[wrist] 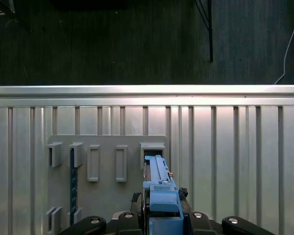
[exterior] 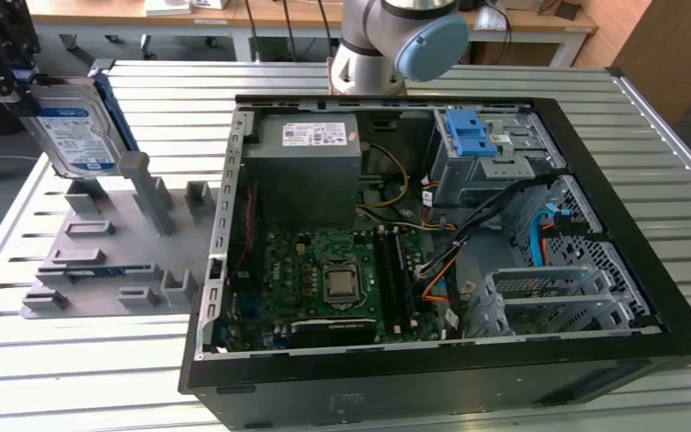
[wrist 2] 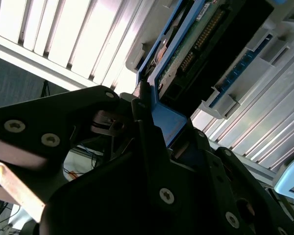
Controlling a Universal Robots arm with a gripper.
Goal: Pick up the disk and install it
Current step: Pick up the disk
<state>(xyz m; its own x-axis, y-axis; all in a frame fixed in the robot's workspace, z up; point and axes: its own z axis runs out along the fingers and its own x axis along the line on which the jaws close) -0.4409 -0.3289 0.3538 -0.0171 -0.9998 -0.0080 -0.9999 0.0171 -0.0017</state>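
The disk (exterior: 76,135) is a silver drive with a white-and-blue label in a blue carrier bracket. It stands on edge at the exterior view's far left, over the back of the grey holder plate (exterior: 118,261). My gripper (exterior: 12,85) is shut on its top edge. In the first wrist view the disk (wrist: 159,183) appears edge-on between the fingers, with my gripper (wrist: 161,215) over an open slot (wrist: 152,148) of the holder. The second wrist view shows the black fingers (wrist 2: 147,132) clamped on the blue bracket (wrist 2: 164,120).
An open black computer case (exterior: 646,270) lies on the slatted metal table (exterior: 105,378) to the exterior view's right of the holder. Inside are a metal drive cage with a blue latch (exterior: 471,135), a grey power-supply box (exterior: 309,162) and the motherboard (exterior: 327,279). The arm's base (exterior: 381,45) stands behind the case.
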